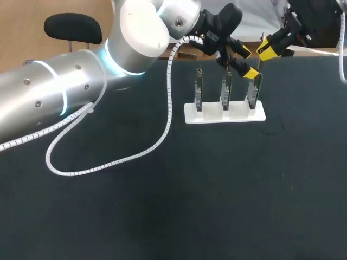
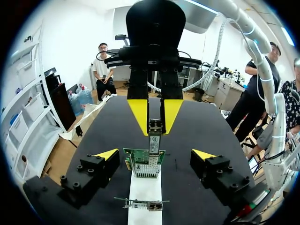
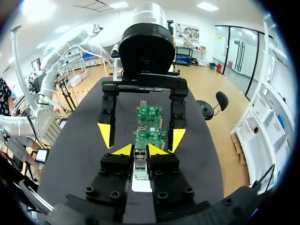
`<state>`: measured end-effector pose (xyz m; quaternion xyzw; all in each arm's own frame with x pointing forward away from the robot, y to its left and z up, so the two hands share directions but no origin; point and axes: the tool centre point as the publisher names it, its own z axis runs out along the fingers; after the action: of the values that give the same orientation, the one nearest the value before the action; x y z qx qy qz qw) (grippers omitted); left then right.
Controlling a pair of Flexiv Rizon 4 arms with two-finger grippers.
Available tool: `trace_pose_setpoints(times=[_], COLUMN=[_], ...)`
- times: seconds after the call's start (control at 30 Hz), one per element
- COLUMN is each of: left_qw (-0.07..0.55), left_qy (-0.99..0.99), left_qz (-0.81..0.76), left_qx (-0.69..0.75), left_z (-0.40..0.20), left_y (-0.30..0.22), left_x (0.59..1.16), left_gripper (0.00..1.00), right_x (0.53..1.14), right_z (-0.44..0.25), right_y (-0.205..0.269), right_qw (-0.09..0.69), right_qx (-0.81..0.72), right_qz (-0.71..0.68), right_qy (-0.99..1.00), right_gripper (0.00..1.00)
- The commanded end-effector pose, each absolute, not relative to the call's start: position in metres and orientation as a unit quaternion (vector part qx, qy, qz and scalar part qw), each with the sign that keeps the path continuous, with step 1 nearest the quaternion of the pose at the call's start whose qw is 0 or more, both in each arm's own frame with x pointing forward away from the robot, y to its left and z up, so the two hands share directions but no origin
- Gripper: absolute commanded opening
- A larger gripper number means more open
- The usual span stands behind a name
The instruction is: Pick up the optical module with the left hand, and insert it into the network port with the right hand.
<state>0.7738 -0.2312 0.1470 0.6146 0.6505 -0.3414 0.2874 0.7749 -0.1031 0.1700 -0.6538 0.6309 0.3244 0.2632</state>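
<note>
Optical module (image 2: 154,133) is gripped in the right hand (image 3: 140,150), long axis aimed straight down at the network port (image 2: 146,169) just below. Left hand (image 2: 155,153) is seen open astride that card.

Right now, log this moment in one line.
left tool: open, astride network card | right tool: shut on optical module | module: lower end at card's top edge, seating unclear
</note>
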Motion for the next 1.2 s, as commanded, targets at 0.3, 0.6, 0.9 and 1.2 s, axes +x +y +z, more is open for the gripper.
trace_pose_setpoints(times=[0.3, 0.6, 0.9, 1.2], left_qw=[0.285, 0.285, 0.285, 0.285], left_qy=[0.650, 0.650, 0.650, 0.650], left_qz=[-0.342, -0.342, -0.342, -0.342], left_qx=[0.616, 0.616, 0.616, 0.616], left_z=[0.1470, 0.1470, 0.1470, 0.1470], left_y=[-0.2322, -0.2322, -0.2322, -0.2322], left_x=[0.7761, 0.7761, 0.7761, 0.7761], left_gripper=[1.00, 1.00, 1.00, 1.00], right_x=[0.7739, 0.7737, 0.7737, 0.7747], right_z=[0.1728, 0.1689, 0.1662, 0.1714], right_y=[-0.1016, -0.1023, -0.1017, -0.1019], right_qw=[0.279, 0.275, 0.277, 0.282], right_qx=[-0.653, -0.651, -0.651, -0.646], right_qz=[0.319, 0.316, 0.310, 0.314], right_qy=[0.628, 0.633, 0.636, 0.637], right_gripper=[0.00, 0.00, 0.00, 0.00])
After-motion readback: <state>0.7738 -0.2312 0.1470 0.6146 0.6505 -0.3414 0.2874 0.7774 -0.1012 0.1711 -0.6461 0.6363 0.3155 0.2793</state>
